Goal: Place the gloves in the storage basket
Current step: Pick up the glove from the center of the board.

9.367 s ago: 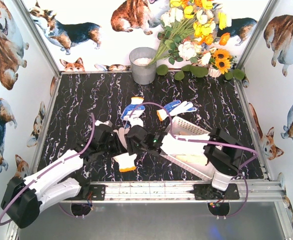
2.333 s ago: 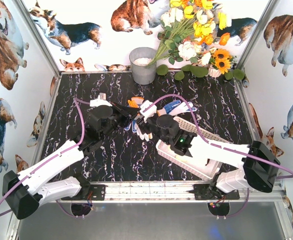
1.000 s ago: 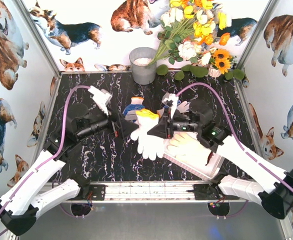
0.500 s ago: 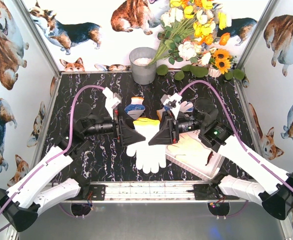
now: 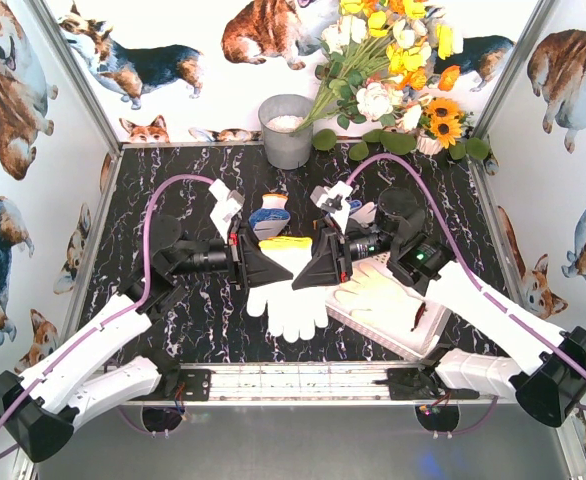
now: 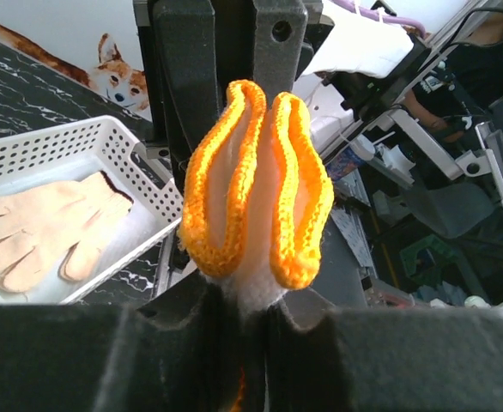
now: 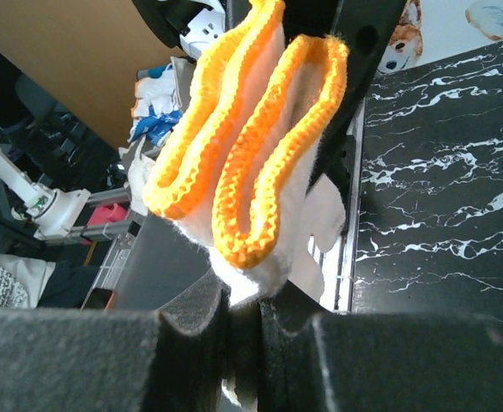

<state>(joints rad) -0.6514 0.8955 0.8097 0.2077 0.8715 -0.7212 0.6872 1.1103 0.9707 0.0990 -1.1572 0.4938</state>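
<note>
The left tool [image 5: 264,263] and the right tool [image 5: 316,266] face each other over the middle of the desk [image 5: 443,200]. Both are closed on the orange cuffs of two stacked white gloves, the held gloves [image 5: 289,295]. In the top view their cuffs sit between the two tools and their fingers spread toward the near edge. They lie just left of the storage basket [image 5: 409,338], not inside it.

The left wrist view shows the left tool [image 6: 239,319] pinching the base of the held gloves [image 6: 253,184]. The orange trim is folded into two upright loops there, and the other arm's dark fingers rise right behind it. In the right wrist view the right tool [image 7: 245,319] clamps the same held gloves [image 7: 243,150] from the opposite side, the cuffs leaning a little left.

The storage basket [image 6: 80,153] sits on the near right part of the desk, partly under the right arm. A cream glove [image 5: 371,296] lies flat in it, also seen from the left wrist [image 6: 50,230].

A blue-dotted glove [image 5: 269,212] rests on the desk just beyond the held ones. Another glove [image 5: 366,212] shows partly beside the right arm. A grey bucket [image 5: 286,130] and flowers [image 5: 388,60] stand at the far edge.
</note>
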